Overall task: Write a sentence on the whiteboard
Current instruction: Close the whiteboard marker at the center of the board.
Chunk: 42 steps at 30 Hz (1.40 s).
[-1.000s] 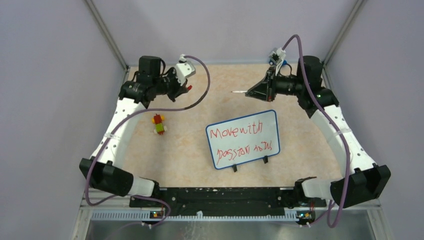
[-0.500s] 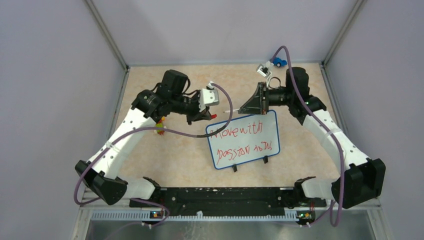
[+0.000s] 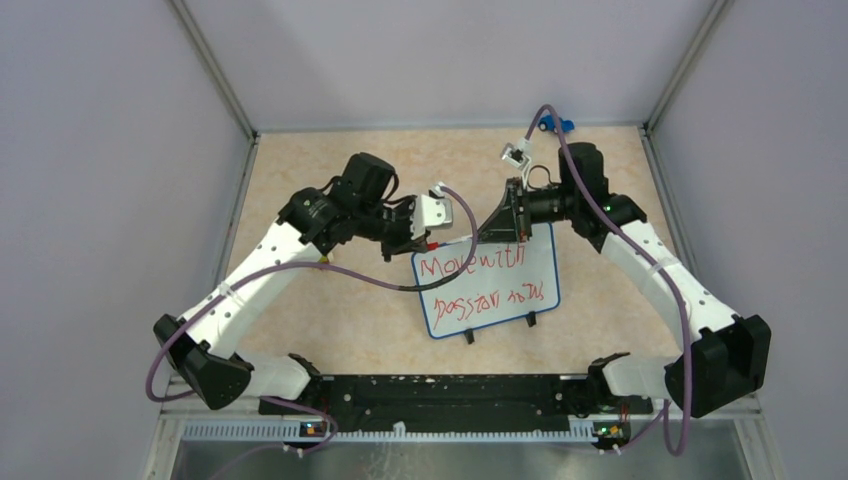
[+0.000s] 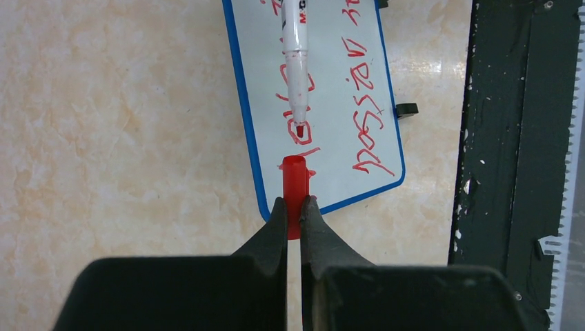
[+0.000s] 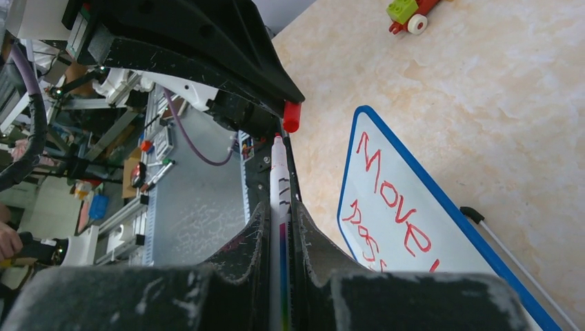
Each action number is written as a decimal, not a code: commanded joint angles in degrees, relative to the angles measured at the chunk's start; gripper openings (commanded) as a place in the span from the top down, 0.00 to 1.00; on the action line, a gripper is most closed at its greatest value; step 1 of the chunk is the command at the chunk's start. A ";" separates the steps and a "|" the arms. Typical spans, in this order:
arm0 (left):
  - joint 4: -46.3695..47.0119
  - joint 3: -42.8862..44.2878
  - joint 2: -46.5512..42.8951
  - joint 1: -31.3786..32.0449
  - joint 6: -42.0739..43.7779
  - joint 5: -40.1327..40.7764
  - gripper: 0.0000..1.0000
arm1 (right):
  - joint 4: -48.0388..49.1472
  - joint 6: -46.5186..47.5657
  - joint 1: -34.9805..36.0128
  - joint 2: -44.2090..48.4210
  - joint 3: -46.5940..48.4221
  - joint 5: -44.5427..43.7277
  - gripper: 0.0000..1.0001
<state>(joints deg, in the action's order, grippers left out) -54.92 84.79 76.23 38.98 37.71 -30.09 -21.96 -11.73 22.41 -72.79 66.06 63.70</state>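
Nearly mated: marker tip faces its cap above the whiteboard

Seen from its own wrist camera, the left pincer [image 4: 294,207] is pinching the closed end of a red cap [image 4: 294,181], with the cap's open mouth pointing away from it. Directly ahead, close but not touching, is the red tip of a marker [image 4: 295,76]. The marker's long white barrel runs almost in line with the cap. The right pincer [image 5: 277,215] is clamped around that barrel from the opposite side. Neither arm is clearly nearer, as they meet tip to mouth. Capping seems to need only a short push along this shared axis.

Red print on the barrel shows something like "M" and "G". Below them, the blue-rimmed whiteboard [image 3: 540,262] lies on the table [image 3: 600,290]. Its red sentence [image 3: 470,265] reads "Move with", then a partly legible scrawled second line.
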 commanded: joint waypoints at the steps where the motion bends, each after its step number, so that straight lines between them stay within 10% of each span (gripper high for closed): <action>1: 1.13 -0.76 -2.08 0.22 0.33 1.33 1.00 | -1.13 3.17 0.79 2.14 0.13 -1.14 1.00; 42: 0.78 4.30 1.55 4.48 -2.53 2.50 1.00 | -0.87 4.92 5.65 -0.83 2.01 -5.96 1.00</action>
<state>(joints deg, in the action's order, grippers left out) -55.31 85.84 76.77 42.50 36.16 -27.92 -24.67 -7.97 26.68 -72.84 66.11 58.54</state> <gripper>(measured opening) 0.024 0.089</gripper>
